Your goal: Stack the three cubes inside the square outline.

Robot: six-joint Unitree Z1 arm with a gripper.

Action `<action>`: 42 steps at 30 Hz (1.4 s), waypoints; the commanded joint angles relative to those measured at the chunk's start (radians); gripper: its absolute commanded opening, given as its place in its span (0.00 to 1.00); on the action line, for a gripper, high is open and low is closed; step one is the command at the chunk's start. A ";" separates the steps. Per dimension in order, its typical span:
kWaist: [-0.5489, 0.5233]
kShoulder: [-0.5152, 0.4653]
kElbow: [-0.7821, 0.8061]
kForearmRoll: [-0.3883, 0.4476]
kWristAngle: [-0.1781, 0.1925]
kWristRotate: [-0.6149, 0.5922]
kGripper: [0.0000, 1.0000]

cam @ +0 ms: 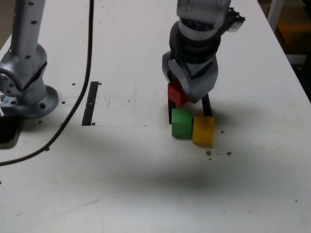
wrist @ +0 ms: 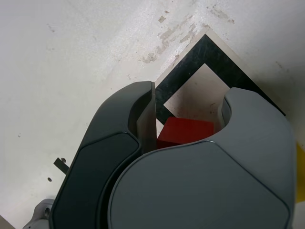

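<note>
While the red cube [cam: 176, 93] is clamped between the closed jaws of the gripper [cam: 181, 94] over the square outline [wrist: 205, 62], seen whole in neither view, the green cube [cam: 181, 123] and yellow cube [cam: 203, 130] are shown touching only in the exterior view.

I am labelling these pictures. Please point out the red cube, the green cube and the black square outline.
small matte red cube [wrist: 185, 131]: wrist view, top face.
small matte green cube [cam: 181, 122]: exterior view, front face.
black tape square outline [wrist: 190, 62]: wrist view, tape edge.
</note>
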 commanded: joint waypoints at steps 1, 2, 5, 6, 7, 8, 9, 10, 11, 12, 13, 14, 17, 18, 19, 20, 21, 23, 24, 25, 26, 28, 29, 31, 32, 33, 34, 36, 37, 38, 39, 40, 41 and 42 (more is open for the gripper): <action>-0.002 0.014 0.002 -0.011 -0.004 0.002 0.37; -0.002 0.021 0.001 -0.017 -0.006 0.002 0.37; -0.002 0.035 -0.005 -0.029 -0.010 0.002 0.37; -0.002 0.039 -0.007 -0.032 -0.011 0.002 0.37; -0.002 0.042 -0.009 -0.034 -0.012 0.002 0.37; -0.002 0.045 -0.011 -0.036 -0.013 0.002 0.37; -0.002 0.049 -0.014 -0.037 -0.013 0.002 0.37; -0.002 0.051 -0.018 -0.039 -0.013 0.002 0.37; -0.002 0.054 -0.022 -0.040 -0.014 0.002 0.37; -0.002 0.056 -0.027 -0.041 -0.014 0.002 0.37; -0.002 0.058 -0.030 -0.042 -0.014 0.002 0.37; -0.001 0.060 -0.034 -0.043 -0.014 0.002 0.37; 0.002 0.066 -0.040 -0.043 -0.015 0.002 0.37; 0.003 0.067 -0.040 -0.044 -0.015 0.002 0.37; 0.004 0.069 -0.040 -0.044 -0.016 0.002 0.38; 0.005 0.070 -0.038 -0.044 -0.016 0.002 0.39; 0.007 0.070 -0.035 -0.044 -0.018 0.002 0.40; 0.009 0.071 -0.029 -0.044 -0.021 0.002 0.44; 0.011 0.072 -0.026 -0.044 -0.023 0.001 0.46; 0.012 0.072 -0.023 -0.043 -0.024 0.001 0.49; 0.014 0.071 -0.020 -0.043 -0.026 0.001 0.52; 0.016 0.071 -0.015 -0.041 -0.027 0.000 0.58; 0.016 0.070 -0.013 -0.040 -0.028 -0.001 0.61; 0.017 0.069 -0.009 -0.039 -0.029 -0.002 0.68; 0.018 0.069 -0.008 -0.038 -0.030 -0.002 0.71; 0.018 0.068 -0.007 -0.038 -0.032 -0.002 0.74; 0.018 0.068 -0.006 -0.038 -0.033 -0.003 0.76; 0.018 0.067 -0.006 -0.038 -0.035 -0.003 0.81; 0.018 0.067 -0.006 -0.038 -0.036 -0.003 0.82; 0.018 0.067 -0.006 -0.038 -0.036 -0.003 0.82; 0.018 0.066 -0.007 -0.038 -0.036 -0.003 0.83; 0.018 0.066 -0.008 -0.039 -0.035 -0.004 0.83; 0.018 0.065 -0.009 -0.039 -0.034 -0.004 0.84; 0.018 0.064 -0.012 -0.039 -0.033 -0.005 0.84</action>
